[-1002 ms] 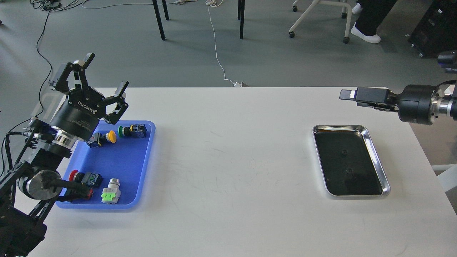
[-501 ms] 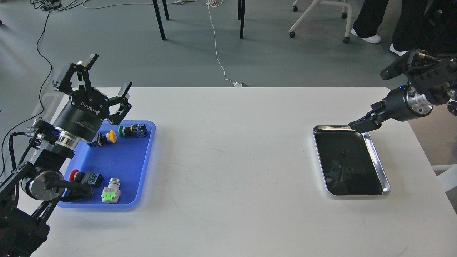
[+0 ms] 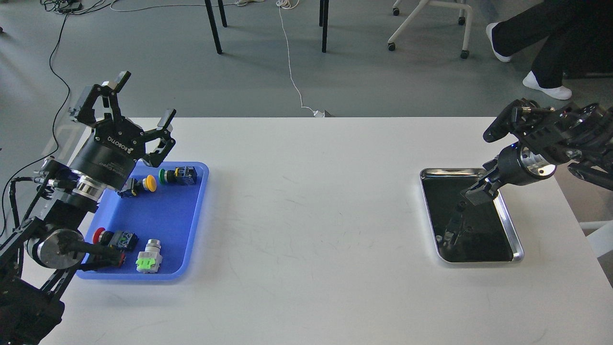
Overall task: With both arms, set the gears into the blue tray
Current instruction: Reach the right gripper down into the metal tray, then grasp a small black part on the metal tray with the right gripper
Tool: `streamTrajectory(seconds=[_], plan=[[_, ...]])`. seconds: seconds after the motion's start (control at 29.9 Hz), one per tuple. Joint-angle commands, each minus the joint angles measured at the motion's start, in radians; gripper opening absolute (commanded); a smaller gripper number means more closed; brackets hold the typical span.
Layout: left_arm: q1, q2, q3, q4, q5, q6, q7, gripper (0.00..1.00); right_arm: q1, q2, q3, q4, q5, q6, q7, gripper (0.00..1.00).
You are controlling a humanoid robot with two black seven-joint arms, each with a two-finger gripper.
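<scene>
Two tiny black gears lie in the dark inside of the steel tray (image 3: 506,218) at the right, one (image 3: 461,205) toward the far end and one (image 3: 469,231) nearer the middle, partly lost in a reflection. My right gripper (image 3: 478,192) points down and to the left over the tray's far end, its tip just beside the farther gear. It looks dark and narrow, so its fingers cannot be told apart. The blue tray (image 3: 163,218) sits at the left. My left gripper (image 3: 146,98) hangs open above that tray's far left corner, holding nothing.
Several push-button switches lie in the blue tray: yellow-capped (image 3: 142,185), green-capped (image 3: 178,175), red-capped (image 3: 113,238) and a white one with a green part (image 3: 149,258). My left arm covers the tray's left rim. Chair legs, cables and a person's legs are beyond the table.
My right arm has swung down from above the table's far right edge, and its gripper now dips over the steel tray's far end. The left arm has barely moved.
</scene>
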Motion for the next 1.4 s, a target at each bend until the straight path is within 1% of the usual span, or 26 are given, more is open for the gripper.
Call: streamTrajectory(seconds=[0.0, 0.3, 0.4, 0.53, 0.6, 0.74, 0.8, 1.04, 1.14, 1.37], plan=[[0.000, -0.001, 0.000, 0.000, 0.000, 0.000, 0.000, 0.99, -0.026, 0.012, 0.001, -0.022, 0.012, -0.009, 0.000, 0.84], [0.005, 0.000, 0.002, 0.000, 0.000, -0.014, 0.000, 0.99, -0.080, 0.049, 0.001, -0.080, 0.018, -0.018, 0.000, 0.80], [0.008, 0.000, 0.002, 0.000, 0.000, -0.014, 0.000, 0.99, -0.087, 0.055, 0.001, -0.088, 0.019, -0.018, 0.000, 0.77], [0.008, 0.000, 0.002, 0.000, 0.000, -0.014, 0.000, 0.99, -0.101, 0.062, 0.001, -0.096, 0.033, -0.018, 0.000, 0.76], [0.009, 0.000, 0.002, 0.000, 0.000, -0.014, 0.000, 0.99, -0.106, 0.067, 0.001, -0.097, 0.041, -0.018, 0.000, 0.73], [0.015, 0.000, 0.002, -0.001, 0.000, -0.014, 0.000, 0.99, -0.113, 0.070, 0.001, -0.107, 0.044, -0.018, 0.000, 0.72], [0.015, 0.002, 0.002, 0.000, 0.000, -0.014, 0.000, 0.99, -0.120, 0.070, 0.001, -0.110, 0.048, -0.018, 0.000, 0.70], [0.015, 0.002, 0.003, 0.000, 0.000, -0.014, 0.000, 0.99, -0.144, 0.082, 0.006, -0.130, 0.055, -0.020, 0.000, 0.69], [0.015, 0.003, 0.005, 0.000, 0.000, -0.014, 0.003, 0.99, -0.144, 0.085, 0.007, -0.133, 0.055, -0.020, 0.000, 0.67], [0.015, 0.005, 0.005, -0.001, 0.000, -0.014, 0.003, 0.99, -0.147, 0.093, 0.009, -0.134, 0.075, -0.020, 0.000, 0.67]])
